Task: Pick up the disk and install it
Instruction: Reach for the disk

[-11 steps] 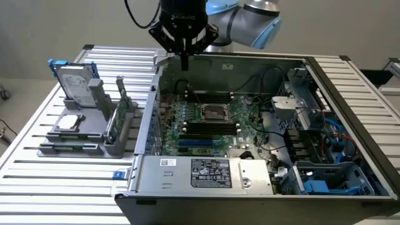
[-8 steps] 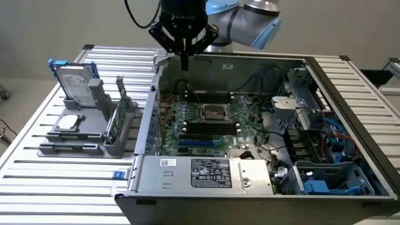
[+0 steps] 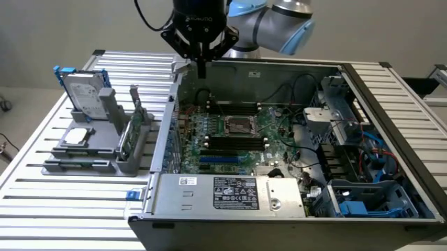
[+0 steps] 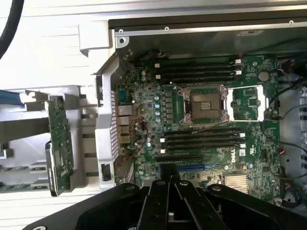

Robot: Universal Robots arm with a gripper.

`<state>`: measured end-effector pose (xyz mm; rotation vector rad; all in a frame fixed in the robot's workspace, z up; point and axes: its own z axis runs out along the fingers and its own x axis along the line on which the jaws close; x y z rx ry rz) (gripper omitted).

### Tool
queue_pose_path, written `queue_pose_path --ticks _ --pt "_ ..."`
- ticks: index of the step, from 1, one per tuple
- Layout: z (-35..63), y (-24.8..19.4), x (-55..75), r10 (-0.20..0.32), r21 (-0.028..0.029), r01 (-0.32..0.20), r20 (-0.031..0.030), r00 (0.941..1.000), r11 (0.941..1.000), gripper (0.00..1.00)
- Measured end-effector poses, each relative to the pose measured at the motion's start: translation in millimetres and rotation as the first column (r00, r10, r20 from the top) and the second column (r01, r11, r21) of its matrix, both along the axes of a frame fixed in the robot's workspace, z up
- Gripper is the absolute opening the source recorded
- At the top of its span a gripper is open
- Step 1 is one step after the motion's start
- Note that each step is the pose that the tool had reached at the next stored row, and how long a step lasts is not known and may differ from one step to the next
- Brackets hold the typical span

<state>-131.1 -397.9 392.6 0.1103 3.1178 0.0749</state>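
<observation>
Ribbed metal slats are running across the tabletop (image 3: pixel 42 172), which is carrying an open computer case (image 3: pixel 412 151) lying on its side, with its motherboard (image 3: pixel 231 141) facing up. A grey holder (image 3: pixel 104 157) is sitting just beside the case on the exterior view's left.

I am hovering my pincer (image 3: pixel 202 70) above the inside of the case, over the side of the motherboard nearest the holder. My fingers are pressing together and gripping nothing. In the wrist view, my pincer (image 4: pixel 169 191) is pointing straight down over the board's edge, near the blue slot.

The disk (image 3: pixel 87 94) is standing upright in the back slot of the holder, untouched. Its white label is facing the exterior camera and its blue rails are framing the long sides. Its long axis is running vertically and its top edge is sticking up free above the holder. From my pincer, the disk is lying toward the exterior view's left and lower down, well apart from me, across the case wall.

A small silver processor chip (image 3: pixel 75 136) is lying flat in front of the disk. A thin green circuit card (image 3: pixel 133 130) is standing on edge between the disk and the case. That card is therefore standing closer to my line across than the disk itself.

I am judging the task as not yet begun.
</observation>
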Motion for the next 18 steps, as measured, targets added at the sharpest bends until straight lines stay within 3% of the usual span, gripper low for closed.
queue_pose_path --ticks 5,18 --pt "-0.1 4.4 -22.5 0.0 0.0002 0.0 0.0003 1.0 1.0 0.11" --pt "-1.8 27.0 -81.6 0.0 0.0001 0.0 0.0007 1.0 1.0 0.11"
